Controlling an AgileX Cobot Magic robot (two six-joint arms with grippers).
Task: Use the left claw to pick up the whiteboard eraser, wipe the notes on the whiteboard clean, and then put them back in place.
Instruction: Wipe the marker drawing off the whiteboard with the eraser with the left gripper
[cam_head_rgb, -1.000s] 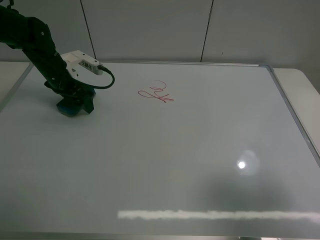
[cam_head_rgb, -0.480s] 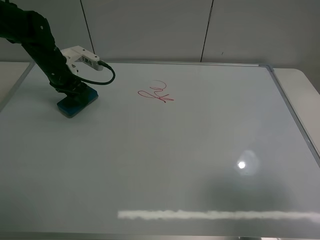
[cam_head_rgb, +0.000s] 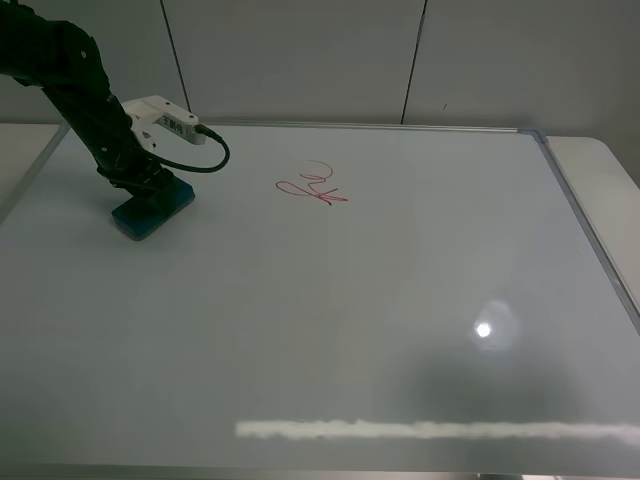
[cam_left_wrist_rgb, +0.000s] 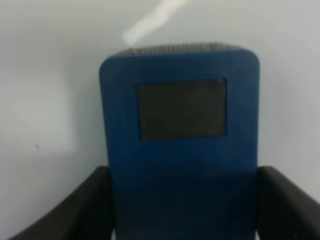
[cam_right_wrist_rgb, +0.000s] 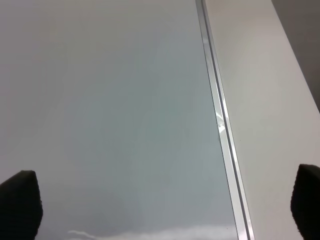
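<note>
The left claw (cam_head_rgb: 141, 186) grips the whiteboard eraser (cam_left_wrist_rgb: 181, 150).

Plain lab or office: large whiteboard (cam_head_rgb: 350, 330), grey panelled wall (cam_head_rgb: 300, 60).

A pale table (cam_head_rgb: 598, 165) borders a grey panelled wall (cam_head_rgb: 300, 60).

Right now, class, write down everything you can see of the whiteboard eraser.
The whiteboard eraser is a teal-blue rounded rectangular block, plastic-looking, with a dark rectangular panel on top and a darker base. It is at the far left of the whiteboard, left of the red notes. The left claw straddles it, a finger pressed on each long side. Whether it is lifted cannot be told.
</note>
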